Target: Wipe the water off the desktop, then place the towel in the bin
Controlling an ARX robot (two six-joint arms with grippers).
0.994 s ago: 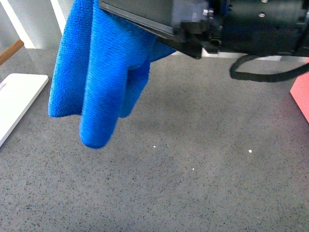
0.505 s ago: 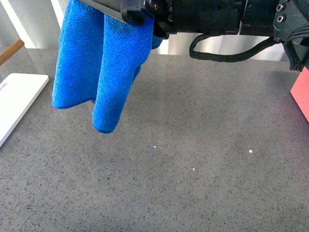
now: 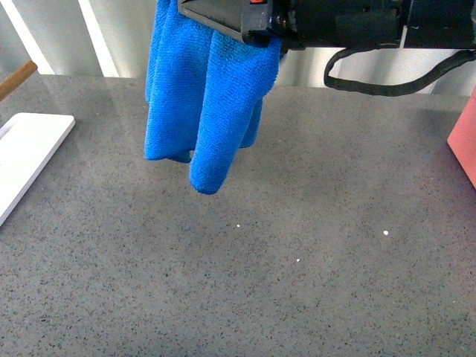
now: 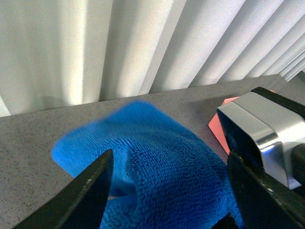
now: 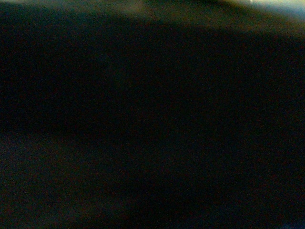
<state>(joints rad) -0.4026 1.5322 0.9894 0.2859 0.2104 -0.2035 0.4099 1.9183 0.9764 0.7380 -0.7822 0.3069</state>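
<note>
The blue fluffy towel [image 3: 208, 97] hangs in folds from my right gripper [image 3: 219, 18], which is shut on its top edge at the upper middle of the front view. Its lower end hangs clear above the speckled dark grey desktop [image 3: 312, 297]. My left gripper [image 4: 170, 160] is open, and the towel [image 4: 157, 143] fills the space in front of and between its jaws. I cannot tell whether they touch it. The right arm's silver and black housing [image 4: 252, 129] shows beside the towel in the left wrist view. The right wrist view is dark.
A white board [image 3: 30, 156] lies at the desktop's left edge, with a wooden handle [image 3: 16, 78] behind it. A pink-red object [image 3: 465, 141] stands at the right edge and also shows in the left wrist view [image 4: 218, 126]. A black cable [image 3: 387, 85] loops under the right arm. A pleated white curtain [image 4: 143, 43] stands behind the desktop.
My right gripper has carried the hanging towel to the right, from the upper left towards the upper middle of the front view. The towel's folds have swung with it.
</note>
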